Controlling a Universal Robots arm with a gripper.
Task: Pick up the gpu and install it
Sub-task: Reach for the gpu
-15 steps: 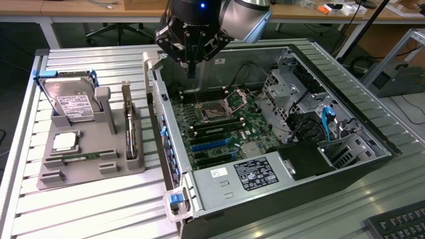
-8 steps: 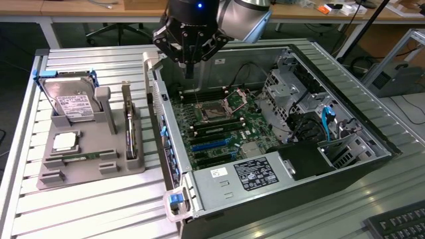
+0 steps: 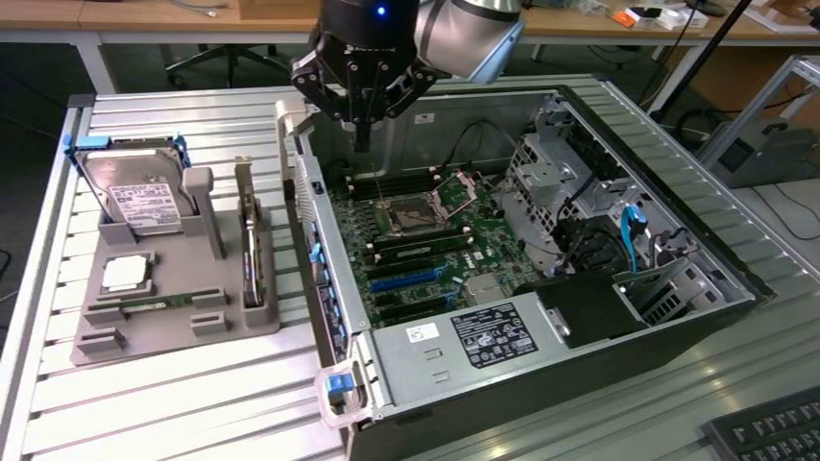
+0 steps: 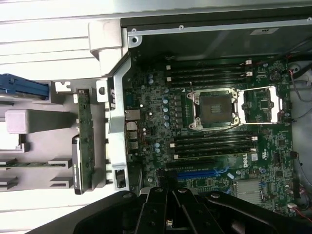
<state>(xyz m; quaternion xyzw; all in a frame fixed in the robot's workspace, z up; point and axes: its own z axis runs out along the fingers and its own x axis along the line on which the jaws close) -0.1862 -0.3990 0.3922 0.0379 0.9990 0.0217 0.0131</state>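
Silver metal slats make up the table (image 3: 154, 413), and desks stand in the room behind it. The gripper (image 3: 364, 134) hangs in the air with its fingers (image 3: 364, 123) pressed together, holding nothing.

Right under the fingers is the open computer case (image 3: 307, 206). Inside it lies the green motherboard (image 3: 429, 252) with its empty CPU socket (image 3: 417, 213). Farther from the fingers, at the near end of the case, sits the power supply (image 3: 494, 336).

The gpu (image 3: 253, 252) is outside the case, well apart from the fingers and lower down, toward the exterior view's left. It stands on its thin edge in a slot of the gray holder (image 3: 154, 331). It looks light and stiff, but easy to hurt, because little parts cover its flat face. The best place to pinch it is likely its top edge, near the middle, so it lifts straight up out of the slot.

Farther out from the fingers, the same holder keeps a hard drive (image 3: 141, 202) standing up, a square CPU chip (image 3: 126, 274) lying flat, and a thin RAM stick (image 3: 148, 303).
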